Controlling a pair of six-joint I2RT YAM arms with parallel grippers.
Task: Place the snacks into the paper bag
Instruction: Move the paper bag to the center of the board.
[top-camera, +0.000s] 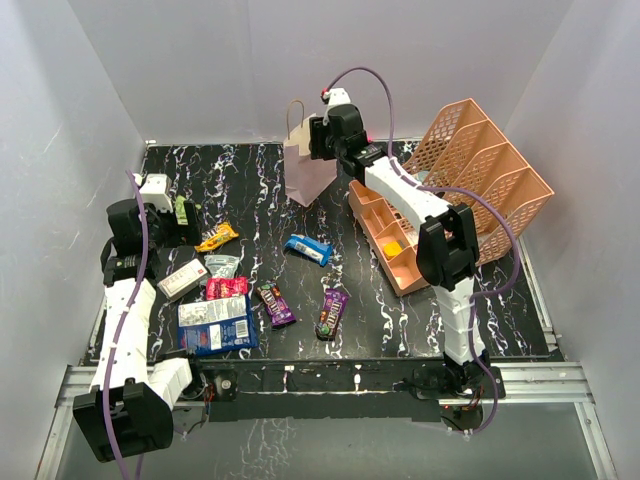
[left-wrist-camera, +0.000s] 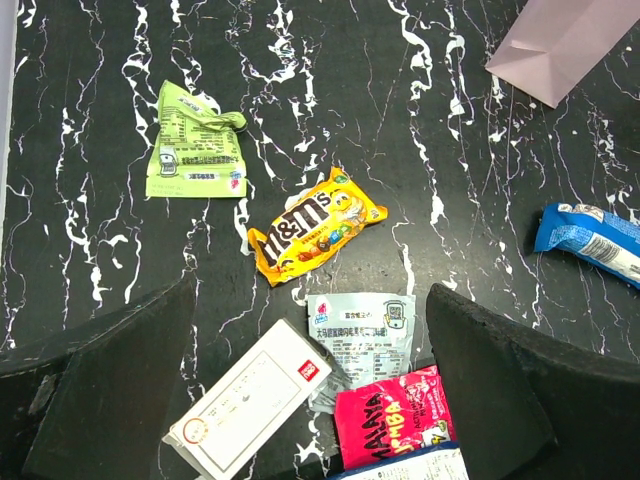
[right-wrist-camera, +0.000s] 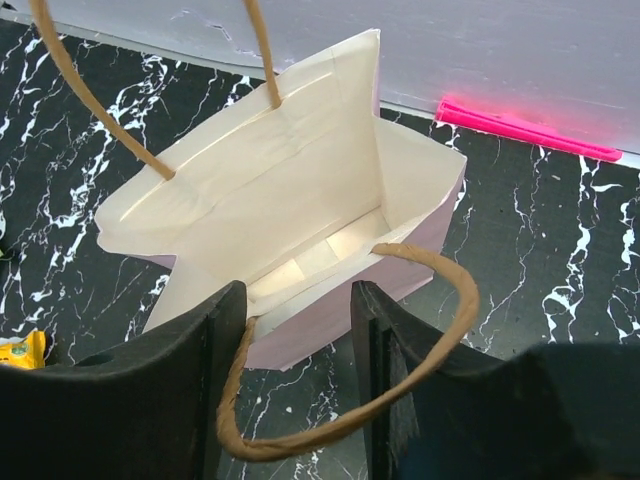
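Paper bag (top-camera: 308, 170) at 12 o'clock on table, mouth open. R gripper (right-wrist-camera: 297, 300) half-spread astride near rim, not yet pinching. L gripper (left-wrist-camera: 310, 290) wide apart over snacks (top-camera: 228, 288) at 8 o'clock. Risk: R jaws snag handle loop (right-wrist-camera: 472, 300); light bag crumples or tips, mouth shuts.

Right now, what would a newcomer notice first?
The open paper bag at the far centre, seemingly empty, with the right gripper at its near rim. Then the bright snacks scattered front-left and centre, some under the open left gripper, and the salmon mesh trays on the right.
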